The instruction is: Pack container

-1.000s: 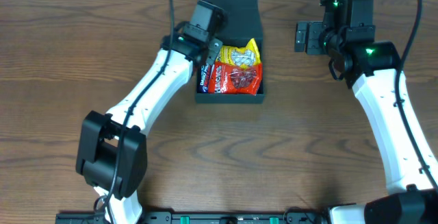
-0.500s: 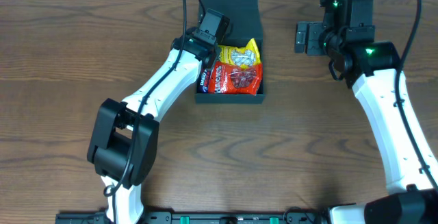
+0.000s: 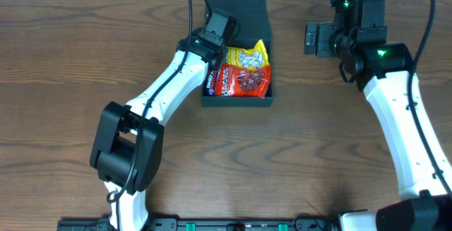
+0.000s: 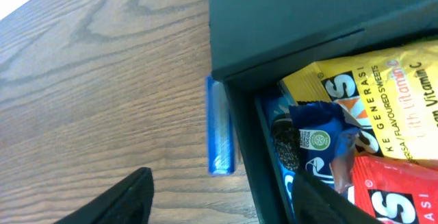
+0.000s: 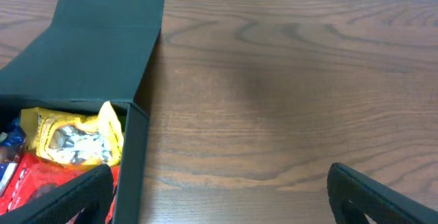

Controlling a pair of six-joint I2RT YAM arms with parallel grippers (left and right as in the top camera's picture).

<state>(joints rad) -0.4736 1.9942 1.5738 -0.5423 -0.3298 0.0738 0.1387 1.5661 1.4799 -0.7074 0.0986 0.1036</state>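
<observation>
Box: I have the box mid-surface, toward the far side, and it is open. Its lid is folded back flat on the far side.
Inside: I see a yellow packet at the far right and a red packet nearer. A blue packet is jammed along the left wall.
Left pincer: my left pincer is spread wide and holds nothing. It hovers over the box's far-left corner. One finger is over the bare surface, the other over the packets, and the left wall sits between them.
Outside the box: from the left wrist I spot a blue stick lying on the surface just beside the left wall. I cannot tell if it touches.
Right pincer: my right pincer is also wide open and empty. It hangs above bare wood, well right of the box.
</observation>
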